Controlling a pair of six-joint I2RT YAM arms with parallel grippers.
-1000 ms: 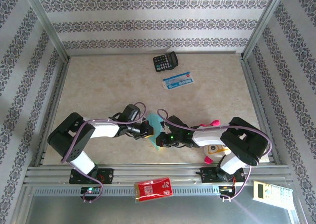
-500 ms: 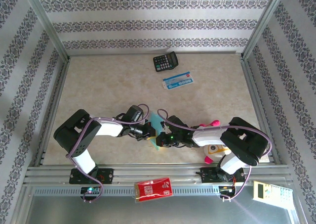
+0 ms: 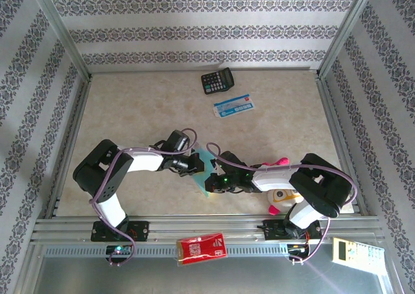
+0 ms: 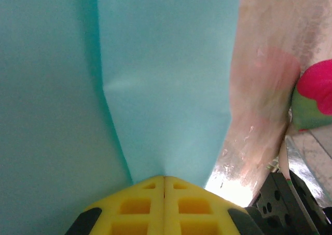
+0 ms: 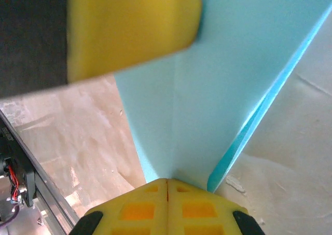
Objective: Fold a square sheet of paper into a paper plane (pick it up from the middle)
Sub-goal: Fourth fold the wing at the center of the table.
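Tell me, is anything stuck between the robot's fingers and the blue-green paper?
No, nothing visible is in between. The left fingers and the right fingers are each pinched shut directly on the turquoise paper, one from each side, just above the table.

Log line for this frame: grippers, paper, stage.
left gripper: shut on turquoise paper | right gripper: shut on same paper | paper: creased, pinched between both grippers | stage: mid-fold

No wording can be read anywhere. The card [image 3: 234,106] at 12 o'clock bears blue print too small to make out. The same goes for the calculator [image 3: 217,81] keys beyond it and the white marks on the red packet [image 3: 201,248] at 6 o'clock.
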